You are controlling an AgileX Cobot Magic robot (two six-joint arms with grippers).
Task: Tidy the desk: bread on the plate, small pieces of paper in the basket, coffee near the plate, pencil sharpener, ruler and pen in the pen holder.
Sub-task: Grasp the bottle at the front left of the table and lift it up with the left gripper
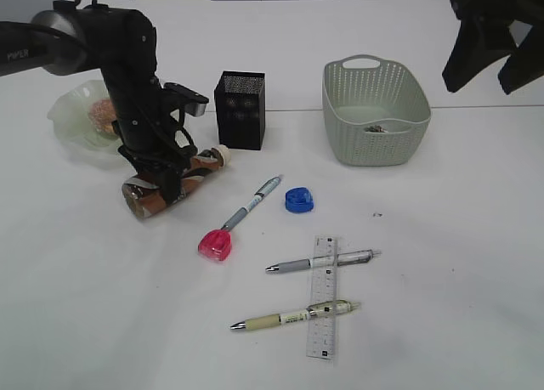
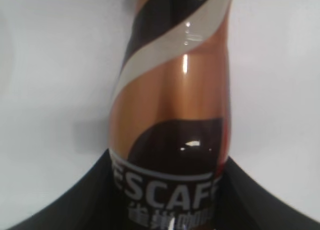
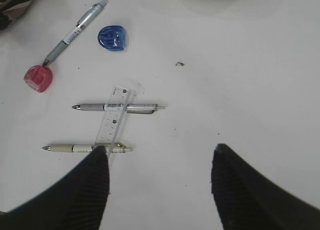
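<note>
The brown coffee bottle (image 1: 143, 199) lies on its side in front of the pale green plate (image 1: 68, 118), which holds bread (image 1: 104, 112). My left gripper (image 1: 167, 179) is closing round the bottle (image 2: 175, 89). Three pens (image 1: 252, 203) (image 1: 323, 261) (image 1: 293, 316), a clear ruler (image 1: 323, 296), a red sharpener (image 1: 215, 245) and a blue sharpener (image 1: 298, 200) lie on the table. The black pen holder (image 1: 240, 110) stands at the back. My right gripper (image 3: 160, 155) is open and empty, high above the table beside the ruler (image 3: 114, 121).
The green basket (image 1: 374, 148) stands at the back right with a paper scrap (image 1: 376, 127) inside. A tiny scrap (image 1: 376, 213) lies on the table in front of it and also shows in the right wrist view (image 3: 180, 64).
</note>
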